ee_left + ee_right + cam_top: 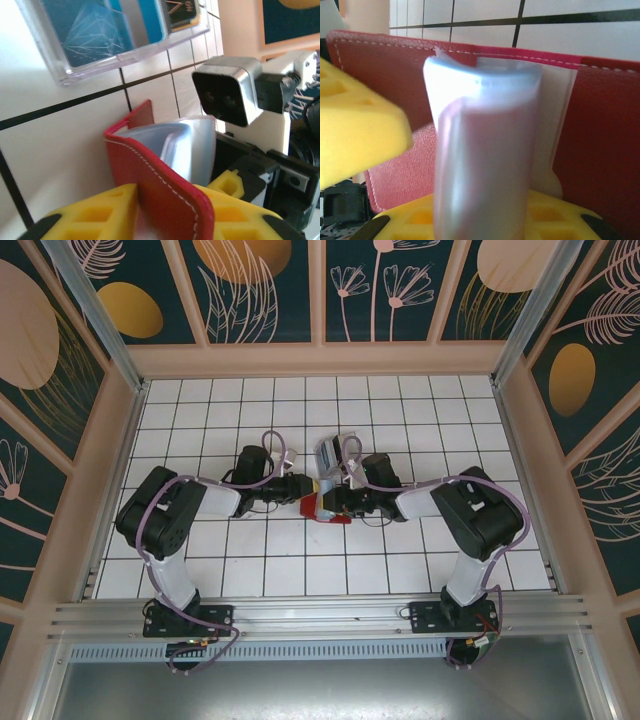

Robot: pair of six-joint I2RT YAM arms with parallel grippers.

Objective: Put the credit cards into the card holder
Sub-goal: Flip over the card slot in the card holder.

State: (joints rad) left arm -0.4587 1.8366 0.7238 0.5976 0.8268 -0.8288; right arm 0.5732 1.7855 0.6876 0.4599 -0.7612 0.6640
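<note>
You had both arms meeting over the middle of the white tiled bench [200, 410], with the red card holder [312, 506] between them, standing open like a book. Your left gripper [165, 217] was still closing on the holder's red stitched cover, one yellow finger [90, 212] on each face of it. Your right gripper [445, 185] came in from the opposite side, and the bowed grey-blue clear pockets [485, 140] stood between its yellow fingers [360, 135]. The nearer finger looked slightly apart from the pockets, so I could not tell whether that gripper actually pinched them. The credit cards [90, 30], in blue and teal, lay flat inside the clear plastic box [135, 56], which sat on the tiles just beyond the card holder, apart from it.
</note>
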